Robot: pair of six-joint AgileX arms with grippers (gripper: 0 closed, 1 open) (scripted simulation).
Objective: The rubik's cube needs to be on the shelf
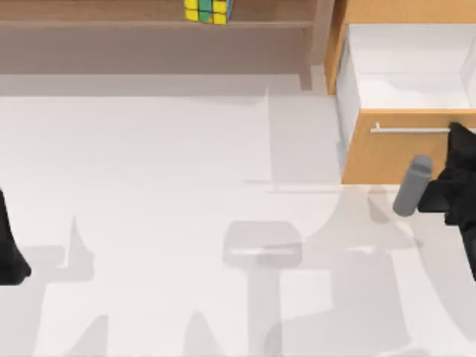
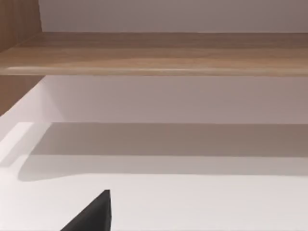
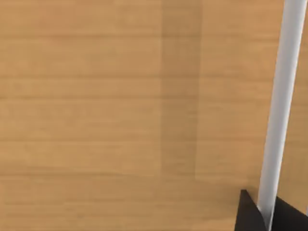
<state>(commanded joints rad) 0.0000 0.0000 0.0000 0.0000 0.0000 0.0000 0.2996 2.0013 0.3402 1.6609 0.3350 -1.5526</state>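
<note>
— Wooden shelf (image 1: 149,33), far edge of the table (image 1: 149,186): where's the rubik's cube (image 1: 207,10)?

— Sitting on its board. Right of the shelf, the right gripper (image 3: 266,211) is clamped on the open drawer's (image 1: 405,145) metal handle (image 3: 281,106). The left gripper (image 1: 11,245), well away from the shelf: grip impossible to tell.

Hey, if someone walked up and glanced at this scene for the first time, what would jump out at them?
The bright rubik's cube sitting on the brown shelf at the far side of the table. Next, the orange-tan drawer pulled open at the right, with the right pincer at its metal bar handle. The left arm sits at the left edge.
</note>
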